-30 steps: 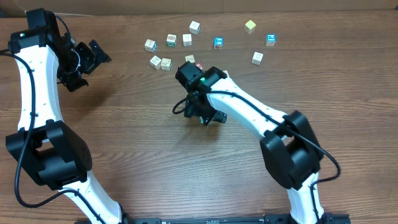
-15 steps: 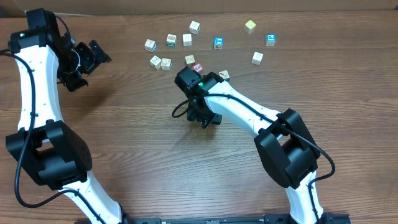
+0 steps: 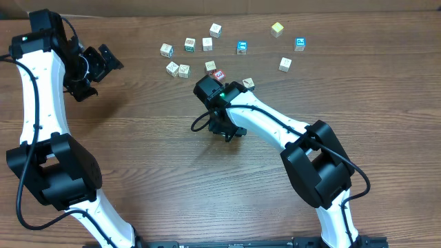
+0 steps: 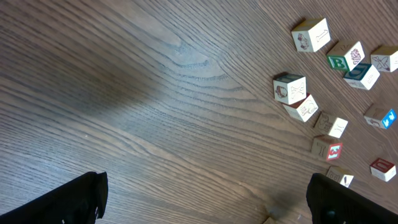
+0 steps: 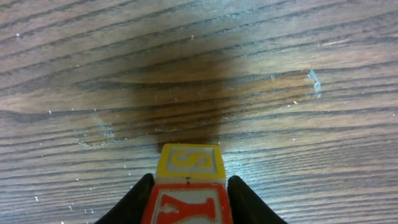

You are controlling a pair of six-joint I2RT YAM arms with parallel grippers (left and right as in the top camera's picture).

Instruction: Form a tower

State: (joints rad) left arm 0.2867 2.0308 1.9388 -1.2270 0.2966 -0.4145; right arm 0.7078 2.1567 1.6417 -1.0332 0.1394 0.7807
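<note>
- The table [image 3: 158,172] is dark brown wood with a strong grain running across it. It fills nearly the whole overhead view.
- A pale tan strip [image 3: 207,5] lines the table's 12 o'clock edge. Nothing more of the room shows.
- The right wrist view shows fine white scuffs [image 5: 99,132] in the wood and a dark shadow [image 5: 205,87] on the boards at 12 o'clock of the cubes.
- The tower [image 5: 188,180] stands near the table's middle. From overhead it is hidden under the right arm's wrist.
- In the wrist view it is one cube wide. A yellow-framed S cube [image 5: 188,162] meets the wood, and a red-framed Y cube [image 5: 189,208] sits edge to edge with it, nearer the camera.
- The right gripper [image 5: 189,185] pinches the red-framed Y cube, with a black finger flat against each side and no gap showing.
- The left gripper [image 4: 214,208] hangs at 10 o'clock over bare wood. Its claw is spread wide with nothing in it.
- Loose cubes [image 3: 184,70] lie scattered toward 12 o'clock, well apart from the left claw.
- Among them are a red-printed cube [image 3: 220,74] near the right arm, two blue-printed cubes [image 3: 242,47] and a yellowish cube [image 3: 277,29] farthest out.
</note>
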